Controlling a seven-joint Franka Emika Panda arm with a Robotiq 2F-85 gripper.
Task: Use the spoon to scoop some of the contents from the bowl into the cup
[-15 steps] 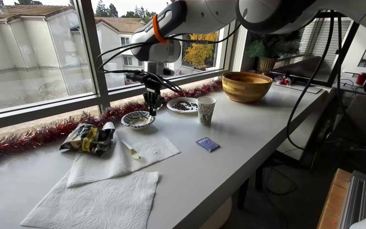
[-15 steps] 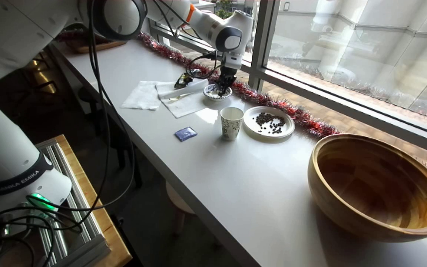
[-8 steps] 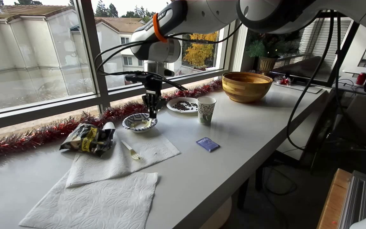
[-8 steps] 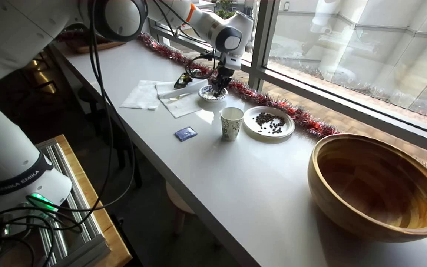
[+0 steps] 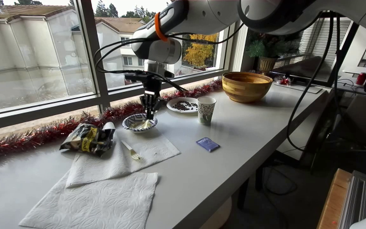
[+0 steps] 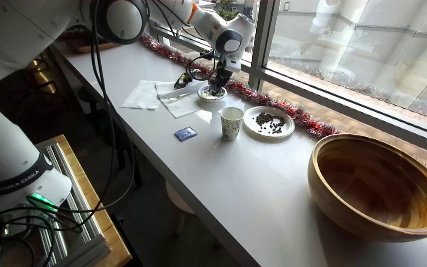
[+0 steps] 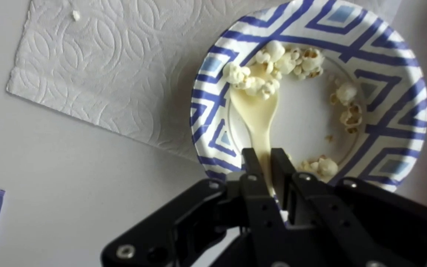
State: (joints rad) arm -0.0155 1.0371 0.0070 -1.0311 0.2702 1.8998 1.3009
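The black gripper (image 7: 264, 152) is squeezing tight on the handle of a pale yellow spoon (image 7: 257, 115). The spoon is reaching into the small bowl (image 7: 306, 111), and white popcorn (image 7: 286, 63) is hiding its tip. More popcorn is lying in other parts of the bowl. The bowl is sitting partly over a paper towel (image 5: 160, 143), near the window (image 5: 92, 47). A pale fork (image 5: 132, 150) is lying on that towel, and a shiny dark bag (image 5: 87, 139) is resting close by. The cup (image 6: 231, 124) is standing upright on the table (image 6: 258, 178), apart from the bowl. Just beside the cup, a white plate (image 6: 287, 130) is holding little dark bits (image 6: 262, 118). A flat blue packet (image 5: 208, 144) is lying near the cup, too. In both exterior views, a big wooden bowl (image 5: 246, 92) is sitting past the plate, and red tinsel (image 5: 52, 132) is running along under the window.
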